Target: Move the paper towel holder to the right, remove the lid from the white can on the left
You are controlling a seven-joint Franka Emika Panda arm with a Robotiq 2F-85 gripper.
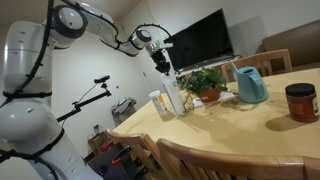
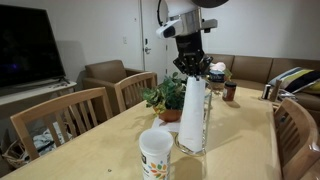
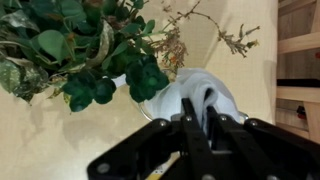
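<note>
- We see the gripper [image 2: 190, 66] pinched tight on the top of the paper towel holder [image 2: 193, 115], which stands at centre frame, apparently not yet moved right.
- The white can [image 2: 156, 158], lower centre, wears its lid [image 2: 155, 137]; we judge both steps remain.

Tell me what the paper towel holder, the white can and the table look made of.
The paper towel holder looks like soft matte white paper; its stand is unclear. The white can looks smooth, faintly glossy, printed: plastic or coated card, perhaps. The table looks like light wood with a satin sheen.
</note>
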